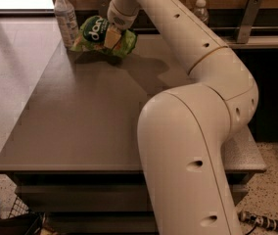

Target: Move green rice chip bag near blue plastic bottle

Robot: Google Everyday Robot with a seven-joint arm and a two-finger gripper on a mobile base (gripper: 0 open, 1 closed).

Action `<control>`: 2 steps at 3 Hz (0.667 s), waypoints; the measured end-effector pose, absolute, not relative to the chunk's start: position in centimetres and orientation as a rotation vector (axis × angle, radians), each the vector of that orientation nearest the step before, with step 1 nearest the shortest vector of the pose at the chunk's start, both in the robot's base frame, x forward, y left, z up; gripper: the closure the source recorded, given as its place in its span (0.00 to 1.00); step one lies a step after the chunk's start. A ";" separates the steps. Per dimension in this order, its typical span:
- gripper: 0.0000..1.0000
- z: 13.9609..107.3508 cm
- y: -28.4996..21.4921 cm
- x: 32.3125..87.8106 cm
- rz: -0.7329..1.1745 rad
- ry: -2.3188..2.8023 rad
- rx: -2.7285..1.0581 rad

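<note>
The green rice chip bag (94,30) is at the far left of the grey table (80,116), right next to the blue plastic bottle (66,18), which stands upright at the table's far left corner. My gripper (112,35) reaches down from the white arm (178,38) and is opening over the bag's right half. The bag is tilted and seems slightly raised, with a shadow on the table beneath it. The bag's left edge nearly touches the bottle.
A second bottle with a white cap (201,10) stands at the back right, behind the arm. A dark counter rail with a metal bracket (246,18) runs along the back. The robot's own body (188,165) fills the near right. A basket (11,214) is on the floor below left.
</note>
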State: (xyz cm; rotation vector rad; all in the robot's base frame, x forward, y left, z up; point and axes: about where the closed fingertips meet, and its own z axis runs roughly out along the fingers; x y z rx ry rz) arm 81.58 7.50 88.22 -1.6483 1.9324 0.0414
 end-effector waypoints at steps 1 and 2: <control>0.00 87.7 7.7 81.6 0.045 1.935 -1.654; 0.00 87.7 7.7 81.6 0.045 1.935 -1.654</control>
